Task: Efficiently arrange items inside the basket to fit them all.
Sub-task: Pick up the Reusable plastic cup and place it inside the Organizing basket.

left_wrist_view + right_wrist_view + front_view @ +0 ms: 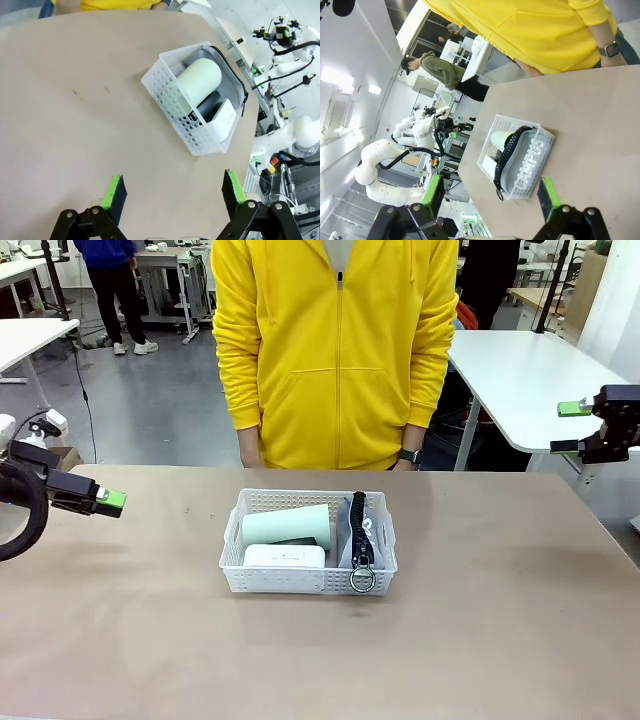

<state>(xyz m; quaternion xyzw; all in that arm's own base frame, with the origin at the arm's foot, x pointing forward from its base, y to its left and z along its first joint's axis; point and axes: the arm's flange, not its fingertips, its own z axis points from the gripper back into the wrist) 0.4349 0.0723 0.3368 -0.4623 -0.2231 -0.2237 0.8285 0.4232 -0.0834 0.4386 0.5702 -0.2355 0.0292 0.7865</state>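
Front view: basket (308, 578) between both tools

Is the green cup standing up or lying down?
Lying down. The cup rests on its side inside the basket, its side showing from above.

so there's a person in a yellow zip hoodie (335, 350) standing at the far edge of the tan table (500, 620), wristwatch (409, 455) on one arm. behind them a white table (530, 375) off toward the right gripper's side, and someone in dark clothes (112, 280) way back past the left gripper
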